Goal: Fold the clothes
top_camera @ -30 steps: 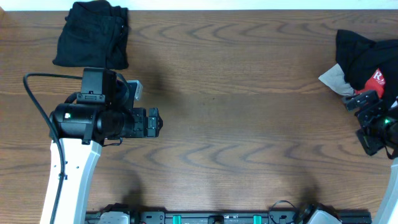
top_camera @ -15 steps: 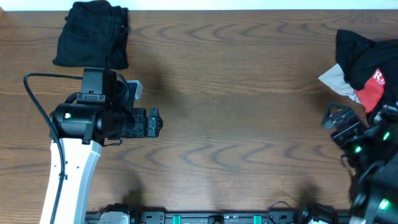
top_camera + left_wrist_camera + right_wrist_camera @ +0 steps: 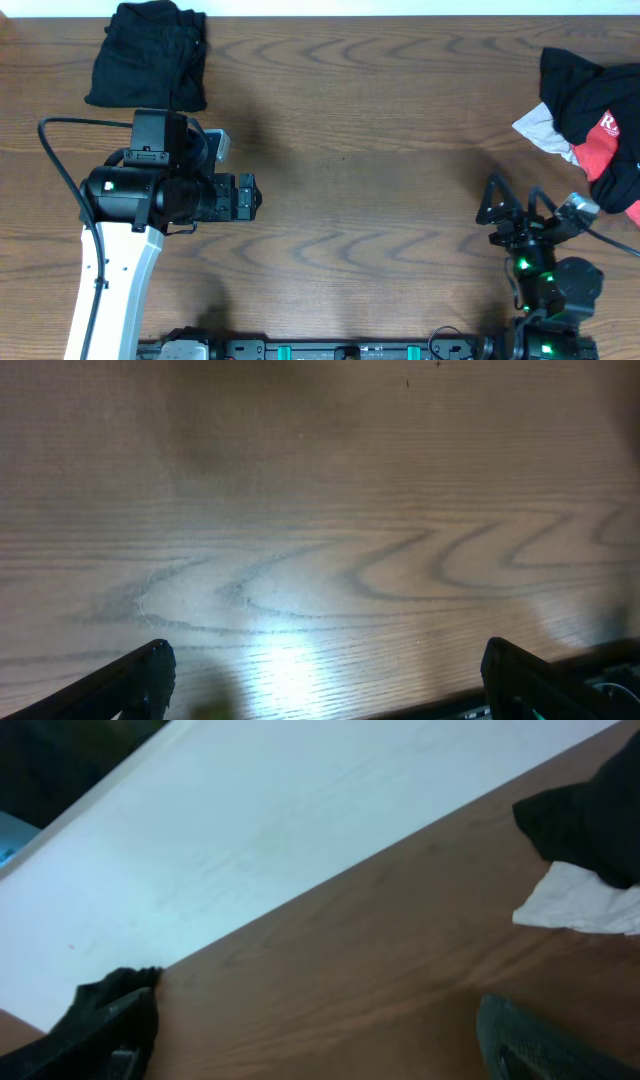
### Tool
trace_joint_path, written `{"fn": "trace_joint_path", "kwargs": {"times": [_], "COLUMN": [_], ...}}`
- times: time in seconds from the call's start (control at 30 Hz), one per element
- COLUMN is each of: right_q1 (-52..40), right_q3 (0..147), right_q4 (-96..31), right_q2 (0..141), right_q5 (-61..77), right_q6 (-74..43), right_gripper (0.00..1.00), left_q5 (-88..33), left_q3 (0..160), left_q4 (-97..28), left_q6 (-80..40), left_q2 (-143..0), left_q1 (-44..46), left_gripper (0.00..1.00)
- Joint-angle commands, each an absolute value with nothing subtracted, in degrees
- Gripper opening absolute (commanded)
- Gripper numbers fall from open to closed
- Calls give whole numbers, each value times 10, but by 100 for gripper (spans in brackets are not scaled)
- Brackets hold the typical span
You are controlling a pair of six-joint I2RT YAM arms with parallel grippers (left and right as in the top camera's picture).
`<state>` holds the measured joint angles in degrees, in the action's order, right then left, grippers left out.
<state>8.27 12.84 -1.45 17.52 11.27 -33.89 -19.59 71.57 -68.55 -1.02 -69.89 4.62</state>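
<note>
The clothes (image 3: pixel 148 55), a plain black garment, lie bunched in a compact heap at the table's far left corner. In the right wrist view they show as a dark lump (image 3: pixel 100 998) at the far edge. My left gripper (image 3: pixel 252 197) hovers over bare wood in front of them, pointing right. It is open and empty, with only table between its fingers in the left wrist view (image 3: pixel 325 665). My right gripper (image 3: pixel 512 205) is over the right side, open and holding nothing (image 3: pixel 318 1020).
A black-and-red garment with white lettering (image 3: pixel 600 110) lies heaped at the right edge, with a pale grey cloth (image 3: pixel 538 127) sticking out under it; both show in the right wrist view (image 3: pixel 590 815) (image 3: pixel 580 902). The wooden table (image 3: pixel 380 150) spans the view.
The right arm has drawn back from the heap at the right edge toward the middle of the table, gripper open and empty. The left arm has not moved.
</note>
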Motion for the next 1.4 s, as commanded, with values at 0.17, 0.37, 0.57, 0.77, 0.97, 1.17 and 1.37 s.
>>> {"fn": "trace_joint_path", "kwargs": {"times": [0.17,0.37,0.57,0.77,0.97,1.17,1.37], "right_q1": [51,51,45,37,37,33,33], "right_q3": [55,38,30,27,2,3,3], "right_q4": [48,47,44,44,57,36,-39], "right_q2": [119,76,31,3,3,3,3], "right_q5": [39,50,67,71,83,84,83], "right_q6": [-255,-194,-121,-76,-76,-63,-37], "right_gripper": [99,99,99,99,99,99,99], "left_q5": [-203,-203,-203,-203,-203,-203,-203], "left_q3": [716,716,716,716,716,716,716], "left_q4": [-687,-687,-687,-687,-687,-687,-687], "left_q6": [-1,-1,-1,-1,-1,-1,-1], "left_q2": [-700,-700,-700,-700,-700,-700,-700], "left_q1": [48,49,48,48,48,48,48], "left_gripper": [98,98,98,98,98,98,98]}}
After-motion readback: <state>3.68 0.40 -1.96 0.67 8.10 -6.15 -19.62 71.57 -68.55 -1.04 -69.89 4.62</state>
